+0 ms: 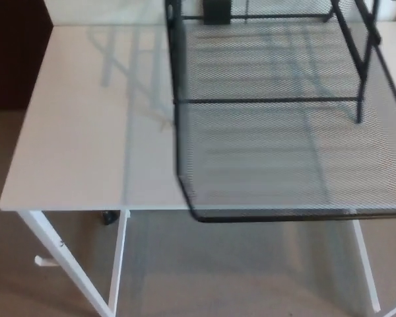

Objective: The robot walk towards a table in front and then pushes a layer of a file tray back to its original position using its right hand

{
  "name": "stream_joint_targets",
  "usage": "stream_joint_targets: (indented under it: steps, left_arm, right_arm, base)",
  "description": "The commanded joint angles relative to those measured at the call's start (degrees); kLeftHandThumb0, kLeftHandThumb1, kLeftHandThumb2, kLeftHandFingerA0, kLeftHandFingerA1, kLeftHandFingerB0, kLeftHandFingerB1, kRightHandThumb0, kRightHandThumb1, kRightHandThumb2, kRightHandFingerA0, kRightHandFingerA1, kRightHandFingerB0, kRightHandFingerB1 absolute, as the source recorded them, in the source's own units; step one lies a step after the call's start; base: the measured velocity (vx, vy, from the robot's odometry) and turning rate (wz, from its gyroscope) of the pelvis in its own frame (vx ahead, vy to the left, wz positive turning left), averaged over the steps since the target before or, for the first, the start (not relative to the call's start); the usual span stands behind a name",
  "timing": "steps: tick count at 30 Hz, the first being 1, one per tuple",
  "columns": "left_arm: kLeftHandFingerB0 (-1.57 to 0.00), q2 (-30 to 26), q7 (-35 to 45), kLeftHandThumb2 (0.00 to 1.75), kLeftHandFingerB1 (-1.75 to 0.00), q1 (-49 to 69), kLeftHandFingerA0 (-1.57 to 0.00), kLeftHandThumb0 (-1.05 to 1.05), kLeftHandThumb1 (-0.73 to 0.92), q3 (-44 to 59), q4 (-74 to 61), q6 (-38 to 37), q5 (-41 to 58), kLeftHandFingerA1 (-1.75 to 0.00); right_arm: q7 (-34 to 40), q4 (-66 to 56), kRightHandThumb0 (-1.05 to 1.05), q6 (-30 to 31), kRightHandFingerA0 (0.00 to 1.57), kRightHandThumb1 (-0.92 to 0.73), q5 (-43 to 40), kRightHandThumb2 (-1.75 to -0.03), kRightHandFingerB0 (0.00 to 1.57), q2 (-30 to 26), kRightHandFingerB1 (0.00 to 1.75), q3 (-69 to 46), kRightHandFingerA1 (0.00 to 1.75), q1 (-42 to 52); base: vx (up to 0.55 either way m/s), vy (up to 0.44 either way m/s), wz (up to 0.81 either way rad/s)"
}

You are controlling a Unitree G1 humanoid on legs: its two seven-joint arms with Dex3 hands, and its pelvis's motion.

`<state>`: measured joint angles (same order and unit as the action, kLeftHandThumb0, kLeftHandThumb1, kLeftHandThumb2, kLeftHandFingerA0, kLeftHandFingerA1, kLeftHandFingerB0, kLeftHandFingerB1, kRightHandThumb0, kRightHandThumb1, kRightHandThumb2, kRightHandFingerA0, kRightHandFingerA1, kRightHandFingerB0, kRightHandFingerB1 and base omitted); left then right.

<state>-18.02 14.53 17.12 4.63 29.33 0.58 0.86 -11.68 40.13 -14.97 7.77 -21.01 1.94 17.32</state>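
A black wire-mesh file tray [277, 86] stands on the white table [86, 145], filling the upper right of the head view. Its bottom layer [284, 172] is pulled out toward me, and its front rim [297, 215] hangs just past the table's near edge. Black frame posts [362, 72] rise at the right and left sides. Neither of my hands shows in the picture.
The table's left half is bare white surface with reflections. White table legs [72, 264] go down to a beige carpet. A small dark object [109, 217] lies on the floor under the table. A dark panel [13, 53] stands at the far left.
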Motion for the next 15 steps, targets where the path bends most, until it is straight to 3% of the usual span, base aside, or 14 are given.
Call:
stream_joint_targets:
  steps: [1, 2, 3, 4, 7, 8, 15]
  left_arm:
    - [-0.17, -1.3, -0.4, 0.89, -0.48, 0.1, -0.4, -0.13, 0.47, -0.1, -0.2, 0.1, -1.2, -0.59]
    - [-0.18, -1.3, -0.7, 0.89, -0.49, 0.3, -0.41, -0.13, 0.47, -0.1, -0.5, 0.1, -1.3, -0.6]
    - [-0.18, -1.3, -0.7, 0.89, -0.49, 0.3, -0.41, -0.13, 0.47, -0.1, -0.5, 0.0, -1.3, -0.6]
    - [-0.18, -1.4, -0.8, 0.89, -0.49, 0.2, -0.42, -0.13, 0.47, -0.2, -0.4, 0.0, -1.4, -0.6]
    - [-0.19, -1.3, -1.0, 0.89, -0.49, 0.1, -0.43, -0.13, 0.46, -0.2, 0.1, -0.5, -1.5, -0.6]
    - [-0.18, -1.4, -0.7, 0.89, -0.49, 0.0, -0.42, -0.13, 0.47, -0.3, 0.0, -0.4, -1.4, -0.6]
    - [-0.18, -1.3, -0.7, 0.88, -0.49, -0.5, -0.42, -0.14, 0.46, -0.2, 1.0, -0.7, -1.3, -0.6]
  right_arm:
    - [-0.1, 0.2, -0.33, 0.1, 0.62, -0.48, 0.5, -0.66, 0.45, -0.7, 0.46, 0.2, 0.54, 0.0]
    - [-0.2, 0.2, -0.25, 0.0, 0.66, -0.54, 0.6, -0.56, 0.48, -0.8, 0.4, 0.3, 0.47, 0.0]
    - [-0.3, 0.4, -0.24, -0.3, 0.67, -0.54, 0.4, -0.56, 0.48, -0.8, 0.4, 0.2, 0.48, 0.0]
    - [-0.2, 0.3, -0.34, -0.3, 0.63, -0.47, 0.6, -0.66, 0.44, -0.8, 0.46, 0.3, 0.54, 0.0]
    - [0.1, 0.1, -0.34, 0.3, 0.62, -0.48, 1.1, -0.67, 0.45, -0.8, 0.46, 0.6, 0.53, 0.1]
    - [0.1, 0.8, -0.25, 0.1, 0.67, -0.54, 1.1, -0.56, 0.48, -0.7, 0.4, 0.6, 0.48, -0.3]
    - [-0.1, 0.2, -0.26, -0.2, 0.68, -0.54, 1.3, -0.56, 0.49, -1.0, 0.4, 0.7, 0.47, -0.2]
  base:
    - [0.03, 0.208, 0.19]
    - [-0.01, 0.041, 0.16]
    - [0.0, 0.081, 0.12]
    - [0.09, 0.097, -0.13]
    - [0.03, 0.0, 0.1]
    - [0.04, -0.017, 0.06]
    - [0.01, -0.003, 0.01]
